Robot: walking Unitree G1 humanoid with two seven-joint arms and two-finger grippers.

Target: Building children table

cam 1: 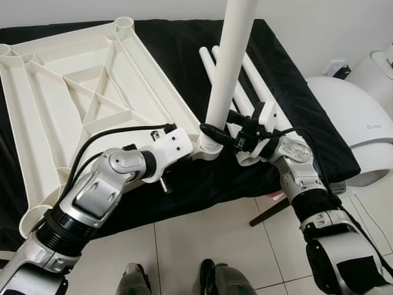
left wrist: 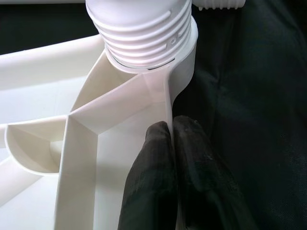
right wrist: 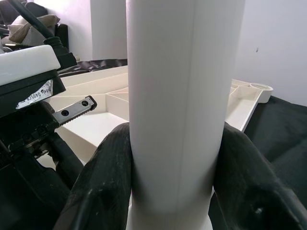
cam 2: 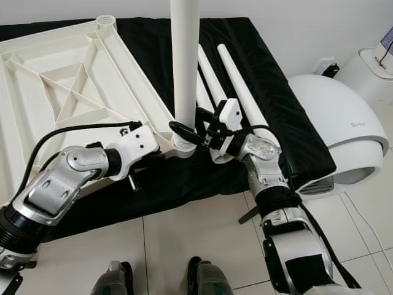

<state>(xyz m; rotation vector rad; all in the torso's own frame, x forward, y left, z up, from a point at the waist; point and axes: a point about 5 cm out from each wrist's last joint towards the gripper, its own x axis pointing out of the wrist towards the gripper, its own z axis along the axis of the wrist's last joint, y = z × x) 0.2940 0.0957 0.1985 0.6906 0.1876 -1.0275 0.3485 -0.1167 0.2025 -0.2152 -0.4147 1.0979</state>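
Pretty cramped around the right pincer [cam 2: 195, 130]: it's wrapped on the upright leg [cam 2: 184, 61], with the left pincer [cam 1: 198, 147] pinching the tabletop rim [left wrist: 163, 103] just across the socket. Spare legs [cam 2: 236, 83] lie right behind it, white dome appliance [cam 2: 334, 123] off to its outer side. Open black cloth [cam 2: 184, 178] below.

Light: bright, even, indoor; source cannot be told.
Glare: sheen on the white table leg [cam 1: 233, 55], the white tabletop [cam 1: 73, 92] and the floor tiles [cam 1: 202, 239].
Shadows: soft, faint; black cloth [cam 1: 295, 104] stays dark.
Sharpness: head views crisp; wrist views soft up close.
Distortion: wide-angle bending at edges.
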